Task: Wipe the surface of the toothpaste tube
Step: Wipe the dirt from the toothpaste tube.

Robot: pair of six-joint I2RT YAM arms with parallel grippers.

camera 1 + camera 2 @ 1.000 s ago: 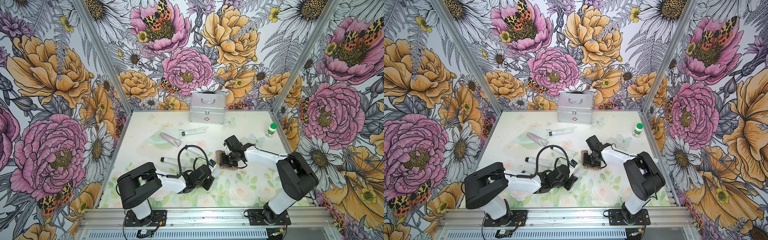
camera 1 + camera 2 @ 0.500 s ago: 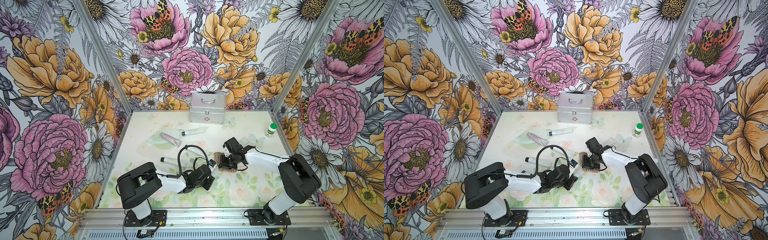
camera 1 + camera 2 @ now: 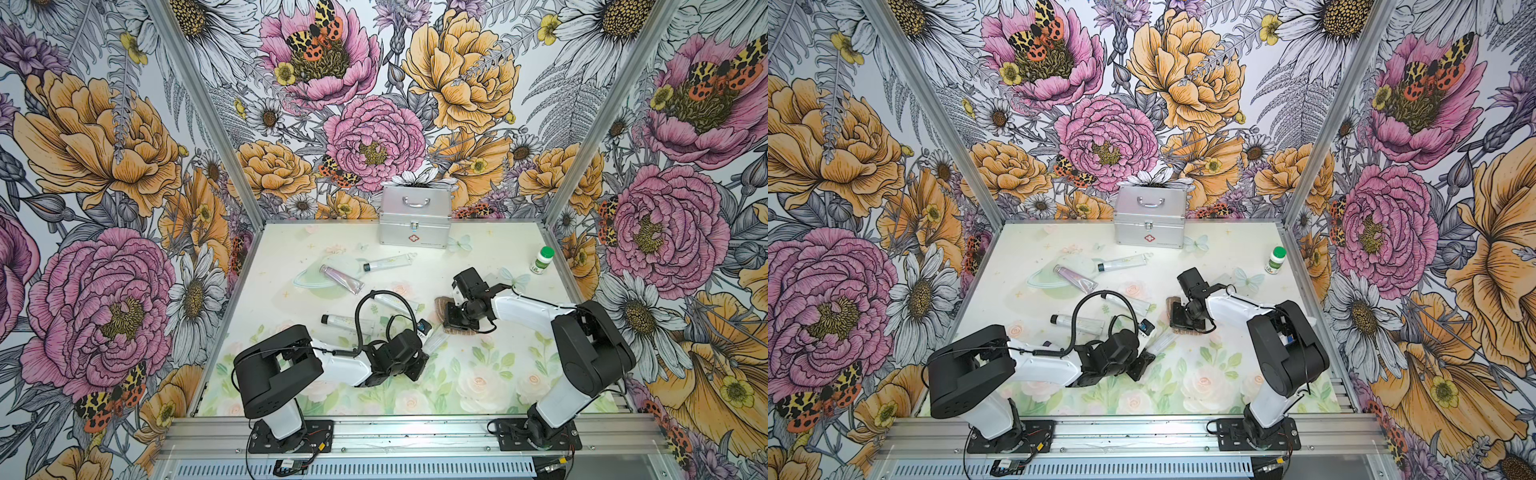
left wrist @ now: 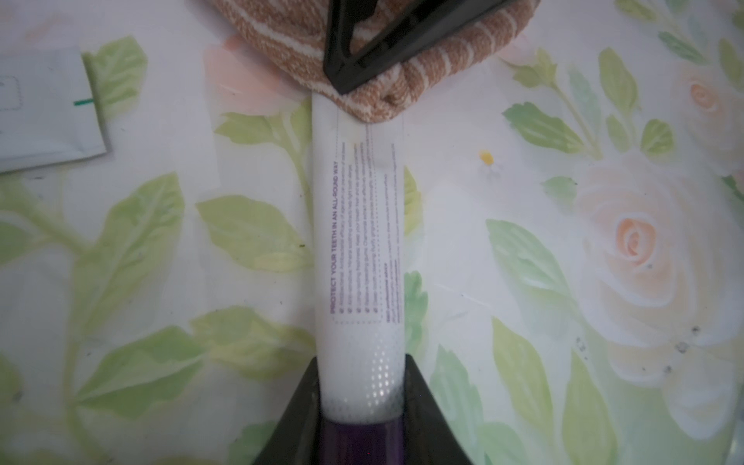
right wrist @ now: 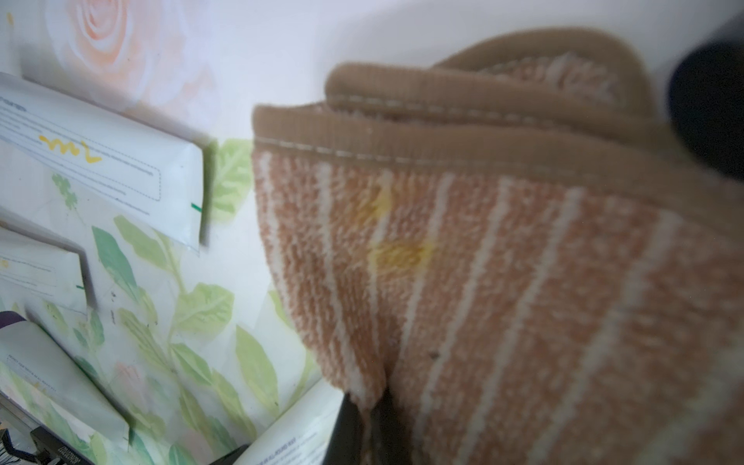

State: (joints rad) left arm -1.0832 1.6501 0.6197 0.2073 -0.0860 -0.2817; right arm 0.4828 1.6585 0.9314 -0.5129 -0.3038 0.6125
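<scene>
Item list, floral table mat, left to right.

1. Lilac tube, lying flat; print too small to read.
2. White tube with dark cap, flat, near the left arm; print unreadable.
3. White tube with dark cap, flat, in front of the case; print unreadable.
4. Silver case, upright against the back wall, lid down; red cross-shaped emblem on its front, no words legible.
5. Left claw; jaws clamped on the cap end of the toothpaste tube, purple cap between them.
6. Toothpaste tube, white, lying on the mat at mid-table between the two arms; purple line reads "PROTECT YOUR TEETH IN AN ALL-ROUND WAY"; smaller print blurred.
7. Cloth, brown with white stripes and a plain brown hem; yellow stain on the pile; its edge lies over the tube's flat end.
8. Right claw; jaws pinched tight on the cloth, pressing it down on the tube.
9. White bottle with green cap, upright by the right wall; green label unreadable.
</scene>
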